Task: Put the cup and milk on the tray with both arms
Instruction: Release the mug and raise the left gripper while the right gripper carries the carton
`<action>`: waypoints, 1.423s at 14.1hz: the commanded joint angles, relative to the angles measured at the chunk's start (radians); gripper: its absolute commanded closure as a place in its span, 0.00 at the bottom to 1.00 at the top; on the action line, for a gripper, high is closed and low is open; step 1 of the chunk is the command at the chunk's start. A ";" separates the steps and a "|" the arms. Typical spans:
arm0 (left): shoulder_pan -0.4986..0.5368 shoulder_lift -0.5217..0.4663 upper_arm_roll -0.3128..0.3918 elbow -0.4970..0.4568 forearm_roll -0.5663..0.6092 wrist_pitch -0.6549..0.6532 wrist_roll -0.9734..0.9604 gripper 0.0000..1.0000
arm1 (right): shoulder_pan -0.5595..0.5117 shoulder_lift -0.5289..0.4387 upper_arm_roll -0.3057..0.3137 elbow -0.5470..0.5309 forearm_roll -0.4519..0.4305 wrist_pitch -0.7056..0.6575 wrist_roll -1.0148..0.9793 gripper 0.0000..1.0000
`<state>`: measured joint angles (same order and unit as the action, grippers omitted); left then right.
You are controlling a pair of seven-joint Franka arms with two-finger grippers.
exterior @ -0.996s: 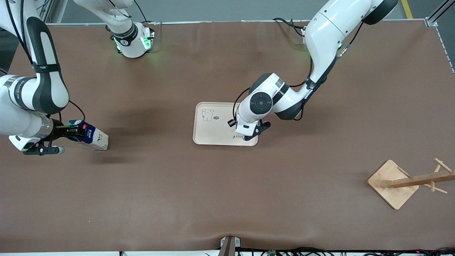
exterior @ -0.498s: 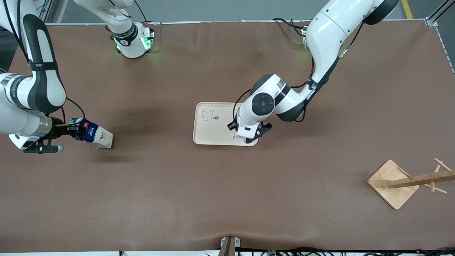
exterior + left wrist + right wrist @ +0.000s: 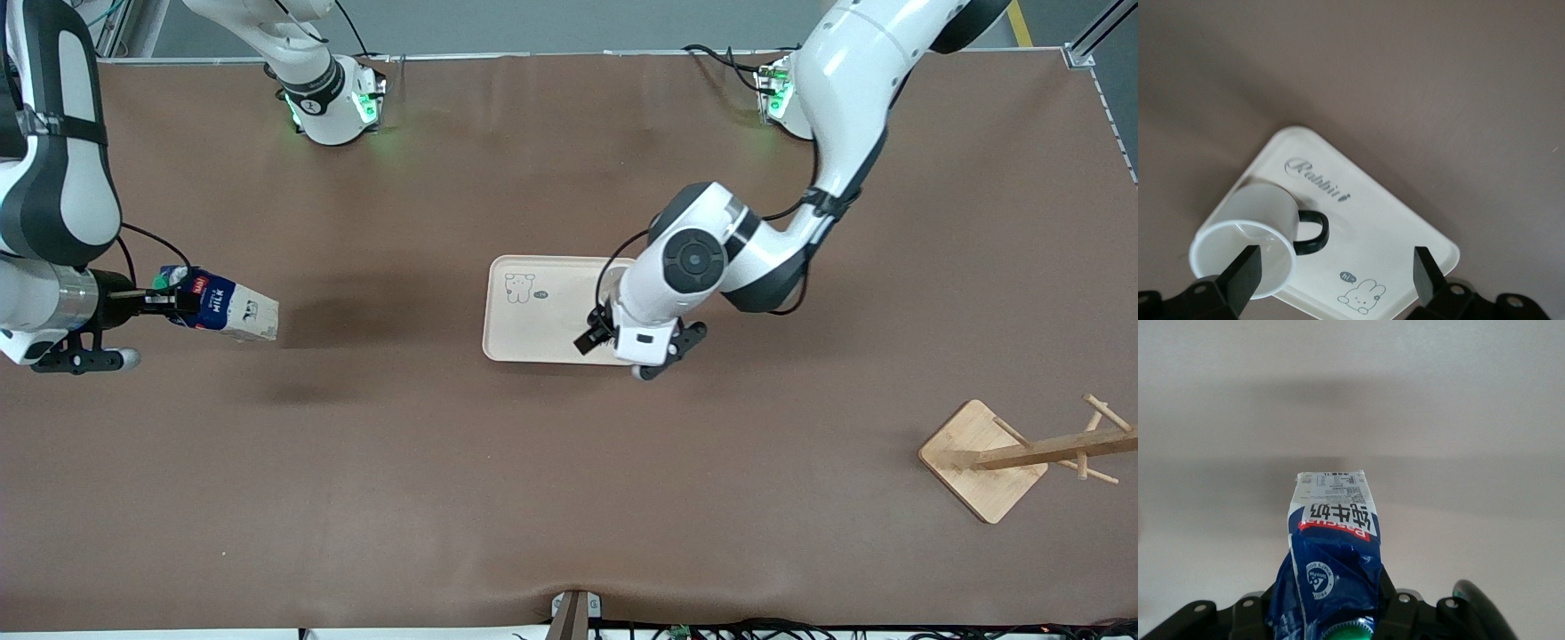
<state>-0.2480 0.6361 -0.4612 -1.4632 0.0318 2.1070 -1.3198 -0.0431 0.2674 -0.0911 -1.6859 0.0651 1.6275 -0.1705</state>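
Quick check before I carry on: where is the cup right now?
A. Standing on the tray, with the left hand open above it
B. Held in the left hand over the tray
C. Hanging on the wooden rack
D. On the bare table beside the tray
A: in the left wrist view the cup stands on the tray at one corner, and the left hand is spread wide above it, gripping nothing.

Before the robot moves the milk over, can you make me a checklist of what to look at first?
1. Cup standing on the tray: ok.
2. Left end effector open and let go of the cup: ok.
3. Right end effector shut on the milk: ok.
4. Milk lifted clear off the table: cannot tell.
5. Bare spot on the tray for the milk, beside the cup: ok.
6. Left end effector out of the way of the tray: not ok, it hangs over it.
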 commanded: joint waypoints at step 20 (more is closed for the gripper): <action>0.538 -0.508 0.019 0.006 0.069 -0.455 0.939 0.00 | 0.492 0.045 -0.001 0.328 0.092 -0.289 0.430 1.00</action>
<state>0.3016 0.2058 -0.4518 -1.4303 0.0543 1.6903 -0.4323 0.4340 0.2811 -0.0814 -1.3922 0.0984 1.3315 0.2362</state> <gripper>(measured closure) 0.000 0.511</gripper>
